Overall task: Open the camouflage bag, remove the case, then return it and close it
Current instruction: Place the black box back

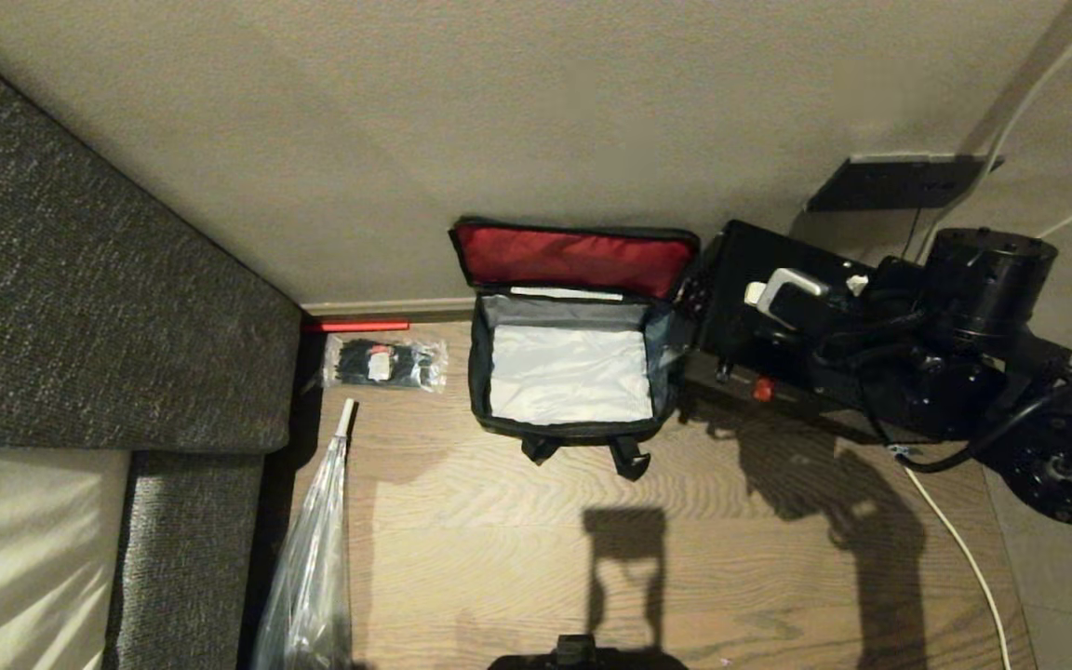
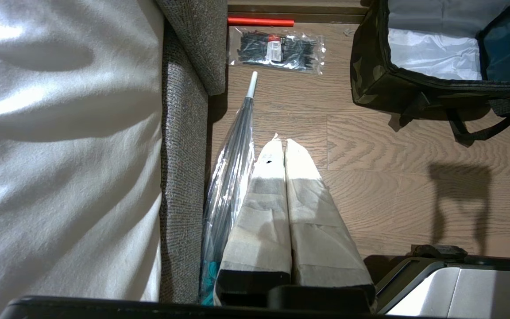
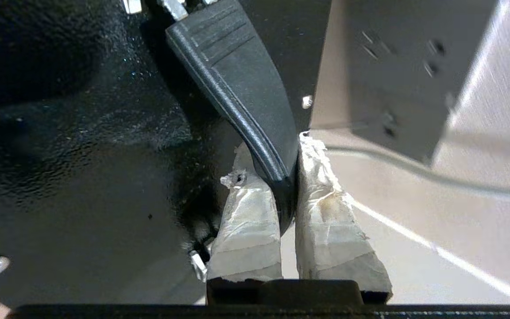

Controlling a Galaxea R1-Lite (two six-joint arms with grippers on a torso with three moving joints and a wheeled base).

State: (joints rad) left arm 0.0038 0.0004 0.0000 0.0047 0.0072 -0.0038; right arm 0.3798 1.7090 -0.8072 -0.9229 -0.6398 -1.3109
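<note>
The case (image 1: pixel 759 307), rigid and seemingly weighty, hangs beside the open camouflage bag (image 1: pixel 566 372); my right end effector (image 3: pixel 287 177) is clamped on its handle (image 3: pixel 241 79), the best hold.

Wooden floor (image 1: pixel 499 530) (oak-grained) bears the camouflage bag (image 1: pixel 573 423), cable-tie packet (image 1: pixel 385 363), and umbrella (image 1: pixel 313 558).
</note>
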